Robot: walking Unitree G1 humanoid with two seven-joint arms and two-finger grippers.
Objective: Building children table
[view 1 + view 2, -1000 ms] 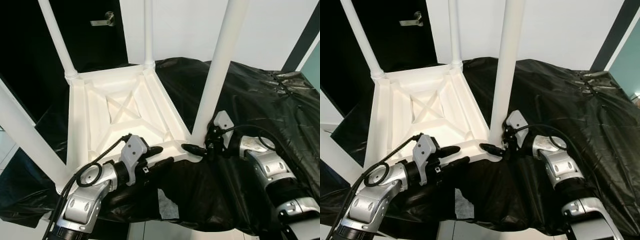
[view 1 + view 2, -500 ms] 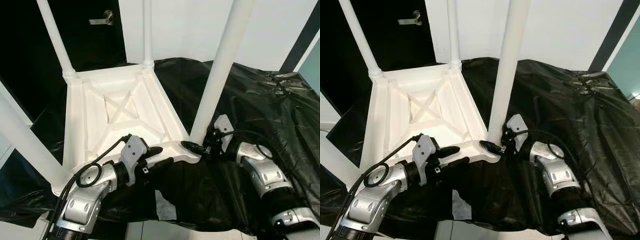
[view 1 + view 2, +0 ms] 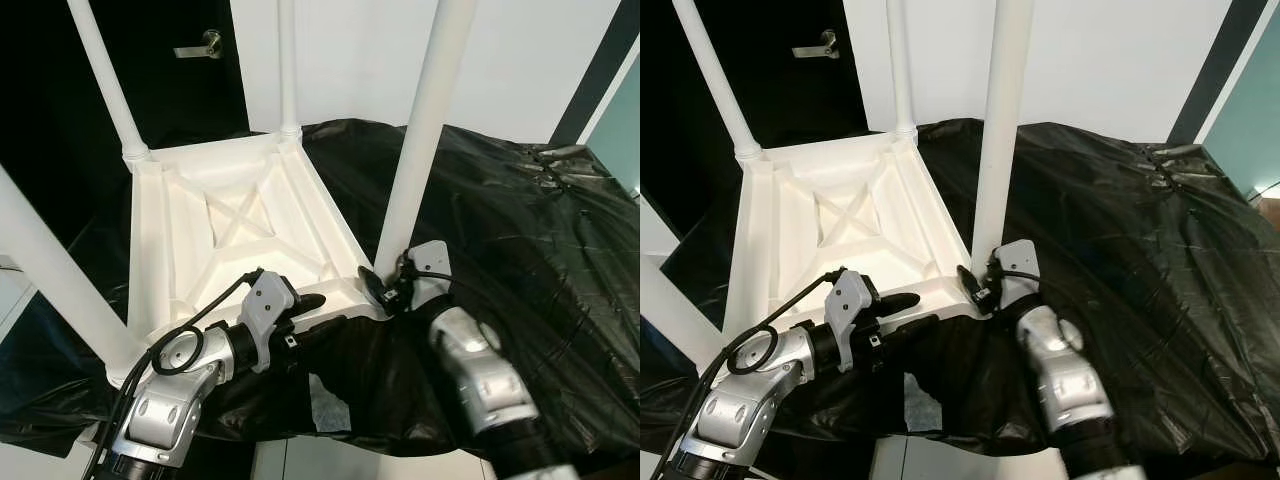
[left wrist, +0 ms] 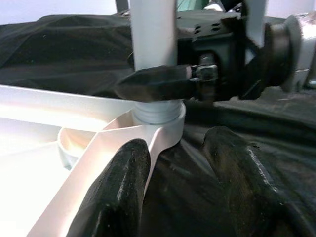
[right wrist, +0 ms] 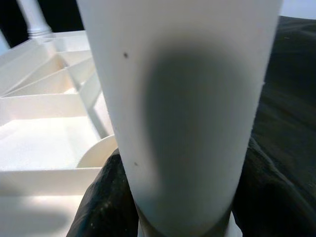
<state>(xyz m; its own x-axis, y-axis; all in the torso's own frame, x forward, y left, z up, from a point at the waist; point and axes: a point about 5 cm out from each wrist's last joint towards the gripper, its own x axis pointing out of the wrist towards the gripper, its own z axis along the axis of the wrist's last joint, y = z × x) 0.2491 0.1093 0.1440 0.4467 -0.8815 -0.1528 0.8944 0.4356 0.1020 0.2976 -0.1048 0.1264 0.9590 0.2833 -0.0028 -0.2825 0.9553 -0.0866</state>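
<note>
Your right gripper [image 3: 378, 288] clamps the near table leg [image 3: 420, 150] at its base, seating it. Your left gripper [image 3: 322, 312], fingers apart, holds nothing beside the tabletop [image 3: 200, 250]; next, probably twist the leg tight.

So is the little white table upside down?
Yes. The white table lies top-down on the black sheet, its legs pointing up.

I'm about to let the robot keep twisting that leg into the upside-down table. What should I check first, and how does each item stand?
1. Right gripper closed around the near white round leg at its base: ok.
2. Left gripper open, straddling the white plastic table frame's near edge: ok.
3. Leg upright in the corner socket: ok.
4. Leg fully seated: cannot tell.
5. Black plastic sheet kept out of the socket: ok.
</note>
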